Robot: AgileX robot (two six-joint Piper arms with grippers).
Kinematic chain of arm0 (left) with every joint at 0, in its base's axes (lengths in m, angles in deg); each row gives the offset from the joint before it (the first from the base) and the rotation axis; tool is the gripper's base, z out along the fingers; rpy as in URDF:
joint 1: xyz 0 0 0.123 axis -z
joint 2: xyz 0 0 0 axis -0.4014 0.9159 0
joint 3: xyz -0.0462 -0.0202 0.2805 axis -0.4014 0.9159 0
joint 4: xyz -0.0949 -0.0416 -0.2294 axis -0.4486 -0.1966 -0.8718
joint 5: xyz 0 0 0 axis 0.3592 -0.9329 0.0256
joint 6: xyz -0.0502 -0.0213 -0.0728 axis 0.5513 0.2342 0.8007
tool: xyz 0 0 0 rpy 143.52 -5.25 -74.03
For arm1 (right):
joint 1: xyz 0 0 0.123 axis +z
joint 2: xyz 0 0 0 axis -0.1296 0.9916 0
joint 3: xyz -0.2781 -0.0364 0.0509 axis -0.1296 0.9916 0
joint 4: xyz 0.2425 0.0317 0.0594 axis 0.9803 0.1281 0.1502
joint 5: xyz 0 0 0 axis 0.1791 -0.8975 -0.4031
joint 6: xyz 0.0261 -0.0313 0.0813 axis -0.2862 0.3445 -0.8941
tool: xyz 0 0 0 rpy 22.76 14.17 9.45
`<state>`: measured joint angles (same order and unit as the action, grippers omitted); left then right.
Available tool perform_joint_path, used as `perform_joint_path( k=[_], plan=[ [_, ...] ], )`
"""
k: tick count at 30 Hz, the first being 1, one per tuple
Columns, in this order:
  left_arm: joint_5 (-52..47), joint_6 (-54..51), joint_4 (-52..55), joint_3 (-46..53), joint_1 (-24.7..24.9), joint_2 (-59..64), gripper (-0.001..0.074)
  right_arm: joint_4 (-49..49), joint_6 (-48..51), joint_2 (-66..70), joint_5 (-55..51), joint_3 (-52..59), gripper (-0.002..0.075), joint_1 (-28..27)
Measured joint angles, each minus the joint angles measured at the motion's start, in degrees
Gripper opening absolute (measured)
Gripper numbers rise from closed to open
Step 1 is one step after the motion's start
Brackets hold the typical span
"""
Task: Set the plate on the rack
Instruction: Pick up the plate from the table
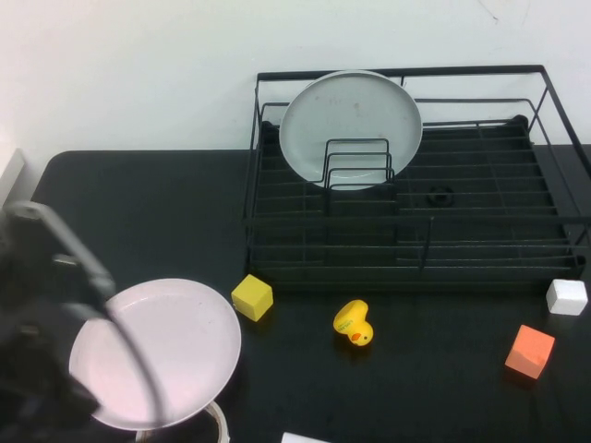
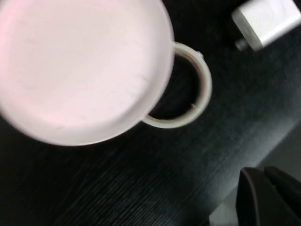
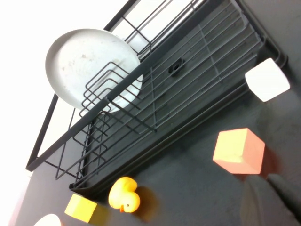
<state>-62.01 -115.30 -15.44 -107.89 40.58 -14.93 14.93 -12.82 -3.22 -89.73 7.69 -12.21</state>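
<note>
The pale pink plate (image 1: 166, 351) lies at the table's front left, resting on a tape roll (image 1: 218, 421); it also shows in the left wrist view (image 2: 80, 66). The black wire rack (image 1: 416, 269) stands at the back right and fills the right wrist view (image 3: 188, 94). My left arm (image 1: 42, 323) hangs over the plate's left edge. My left gripper (image 2: 265, 197) is shut and empty, off to the side of the plate and apart from it. My right gripper (image 3: 273, 202) is shut and empty near the orange cube (image 3: 237, 150); it is outside the high view.
A grey-white plate (image 1: 351, 125) stands upright in the rack's looped dividers. In front of the rack lie a yellow cube (image 1: 252, 297), a yellow duck (image 1: 354, 323), an orange cube (image 1: 530, 351) and a white cube (image 1: 566, 296). A white block (image 2: 265, 21) lies near the tape roll (image 2: 197, 89).
</note>
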Motion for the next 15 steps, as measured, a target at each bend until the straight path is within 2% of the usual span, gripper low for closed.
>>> perform_joint_path(
  k=[4, 7, 9, 13, 15],
  plan=[
    [1.46, 2.33, 4.31, 0.0, 6.67, 7.71, 0.0, 0.22, 0.37, 0.0, 0.0, 0.0, 0.001, 0.0],
    [3.27, 3.51, 7.95, 0.0, 10.22, 12.33, 0.0046, 0.24, 0.5, 0.0, 0.0, 0.0, 0.001, 0.0],
    [4.82, 3.56, 8.35, 0.0, 11.91, 14.92, 0.012, 0.24, 0.59, 0.0, 0.0, 0.0, 0.001, 0.0],
    [10.6, 3.31, 8.35, 0.0, 13.72, 19.71, 0.0329, 0.34, 0.59, 0.0, 0.0, 0.0, 0.001, 0.0],
    [13.38, 3.27, 8.35, 0.0, 14.06, 22.08, 0.0388, 0.34, 0.62, 0.0, -0.11, 0.0, 0.001, 0.0]
  ],
)
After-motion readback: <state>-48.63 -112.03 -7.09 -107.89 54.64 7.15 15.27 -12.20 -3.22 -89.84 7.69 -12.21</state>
